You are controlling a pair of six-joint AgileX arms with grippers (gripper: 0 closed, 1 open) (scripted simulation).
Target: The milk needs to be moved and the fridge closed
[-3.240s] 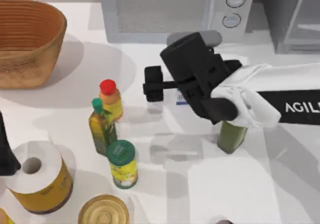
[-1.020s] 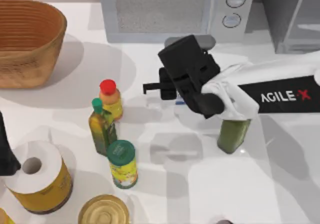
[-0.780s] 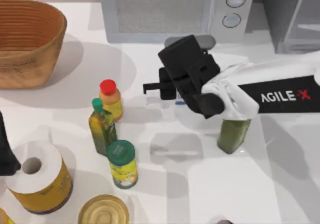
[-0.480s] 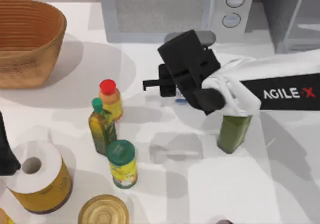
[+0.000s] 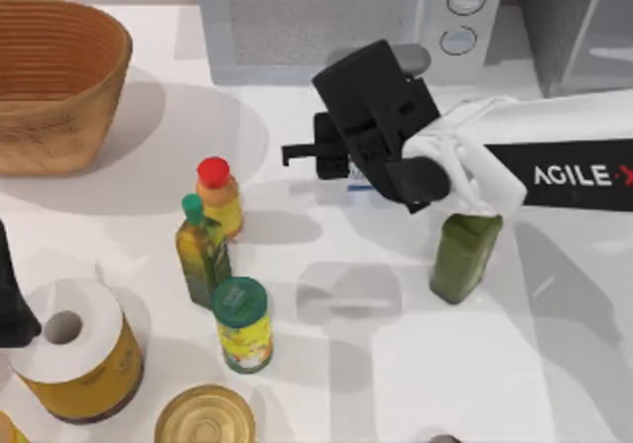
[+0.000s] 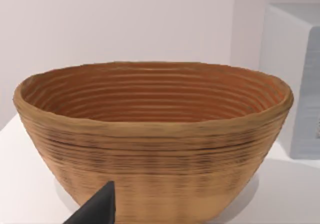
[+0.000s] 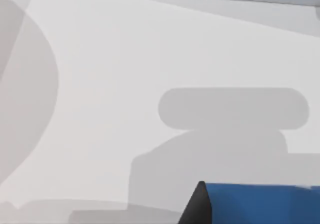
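The milk point(image 5: 358, 176) is a small carton, seen as a white and blue sliver under my right gripper point(image 5: 346, 166) in front of the microwave. In the right wrist view its blue top point(image 7: 260, 204) lies beside one dark fingertip point(image 7: 199, 206), above the white tabletop. The right gripper is shut on the milk. The fridge point(image 5: 569, 38) is the grey cabinet at the back right corner, and its pale-framed glass door point(image 5: 605, 28) stands at an angle. My left gripper point(image 5: 10, 300) is parked at the table's left edge, facing the basket.
A light grey microwave point(image 5: 346, 18) stands at the back. The wicker basket point(image 5: 54, 82) sits back left. A green bottle point(image 5: 463, 255) is under my right arm. A red-capped bottle point(image 5: 218, 196), an oil bottle point(image 5: 201, 250), a green-lidded can point(image 5: 240, 324) and a paper roll point(image 5: 74, 349) crowd the front left.
My right gripper closed in on the milk from its left, then carried it a little toward the back of the table. The left arm has not moved.
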